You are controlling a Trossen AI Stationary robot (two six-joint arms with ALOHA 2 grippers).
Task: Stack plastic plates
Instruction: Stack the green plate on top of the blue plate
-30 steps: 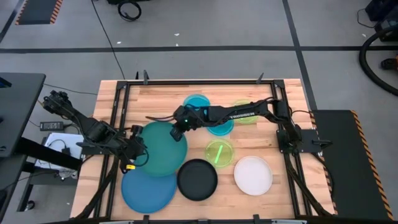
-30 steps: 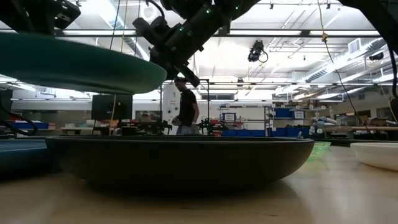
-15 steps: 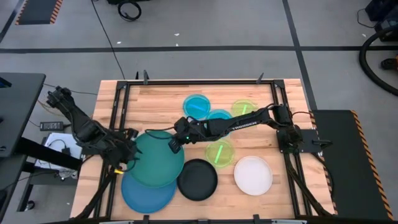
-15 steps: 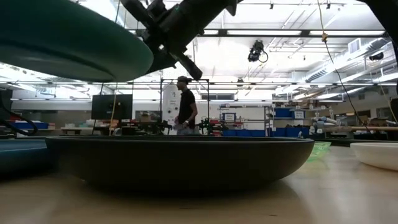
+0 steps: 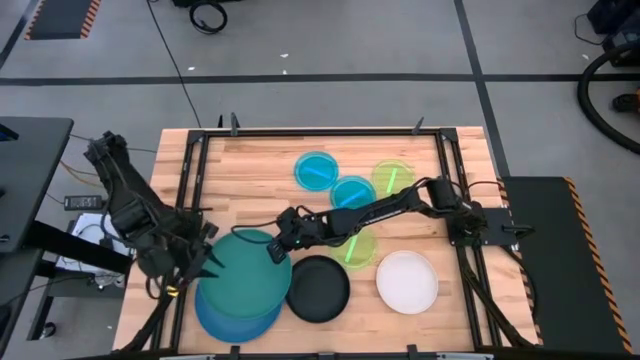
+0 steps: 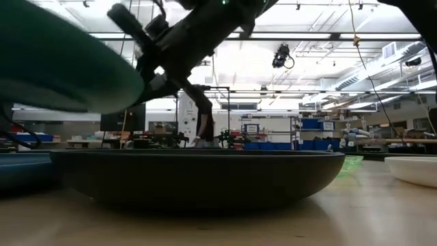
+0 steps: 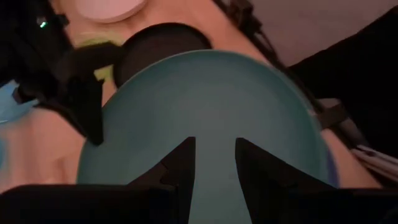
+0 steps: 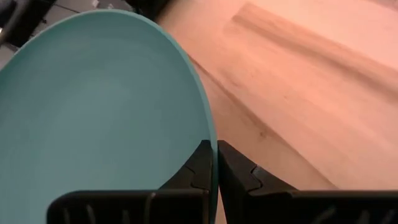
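The right arm carries the teal plate over the blue plate at the front-left of the tabletop. Right gripper is clenched on the teal rim, fingers either side of the edge. Left gripper sits at the opposite rim with a finger over the plate's face; fingers look parted, so it isn't pinching the rim.

Low view shows the teal plate tilted and clear of the surface.

To land it well, in my judgement:
- level the plate first
- centre it on the blue one; it now sits offset toward the back
- lower both sides together, release only once it's seated
- mind the black plate just beside it

Labels: white lettering on the right arm, too small to read. Nothing legible elsewhere.
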